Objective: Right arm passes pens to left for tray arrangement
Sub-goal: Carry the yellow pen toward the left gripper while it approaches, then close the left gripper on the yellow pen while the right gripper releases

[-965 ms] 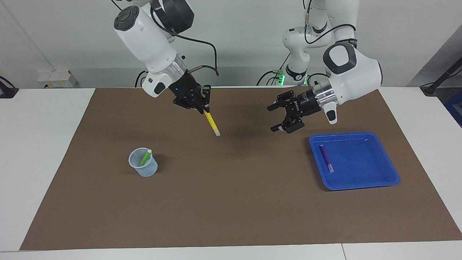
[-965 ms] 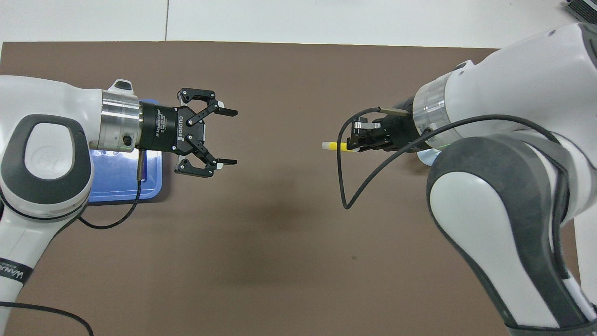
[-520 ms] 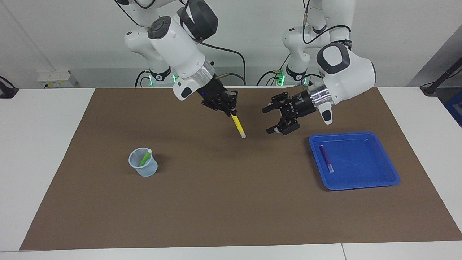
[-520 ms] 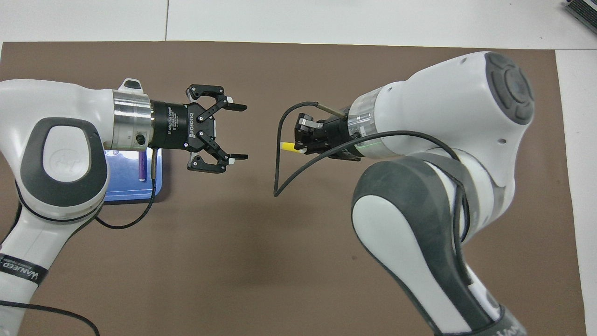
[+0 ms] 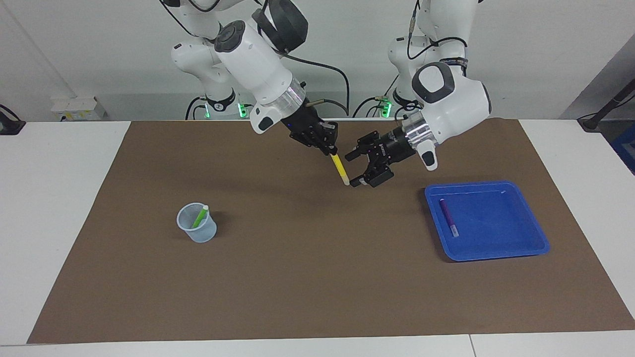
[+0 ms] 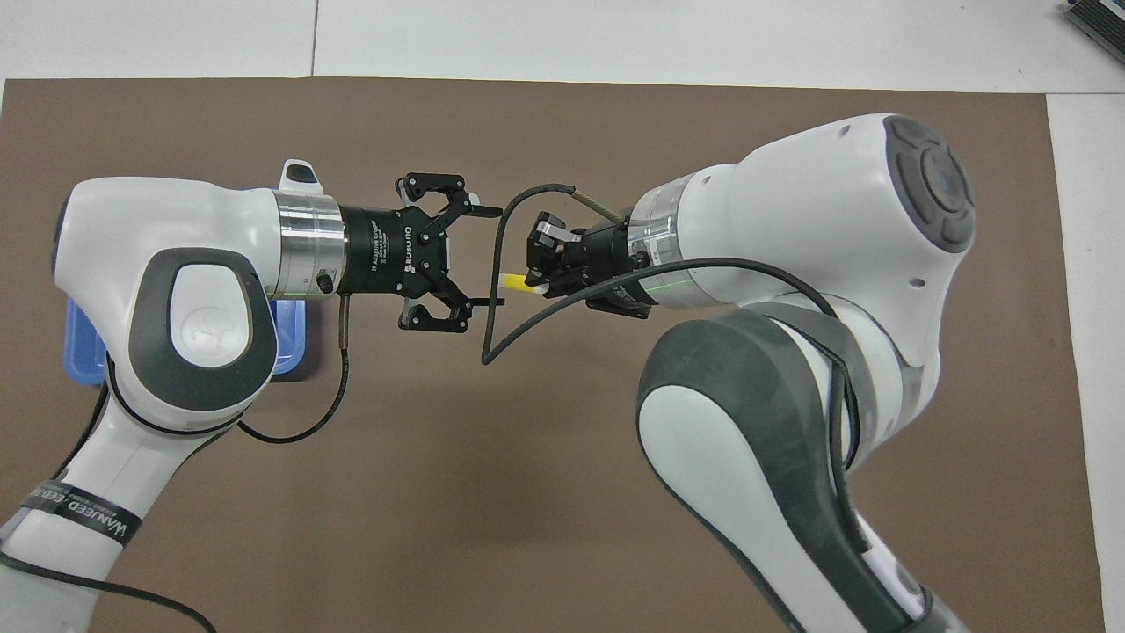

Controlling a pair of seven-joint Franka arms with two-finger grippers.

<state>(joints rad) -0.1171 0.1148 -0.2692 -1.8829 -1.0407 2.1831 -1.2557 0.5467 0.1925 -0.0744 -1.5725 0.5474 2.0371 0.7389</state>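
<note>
Holding the yellow pen clamped in our right end effector, we should centre its tip between our left end effector's spread fingers before closing.

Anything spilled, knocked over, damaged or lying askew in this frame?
Nothing stands out. The small translucent plastic cup stands upright holding the green marker pen, the purple marker pen lies flat in the blue square tray, and the yellow marker pen hangs from the right pincer.
</note>
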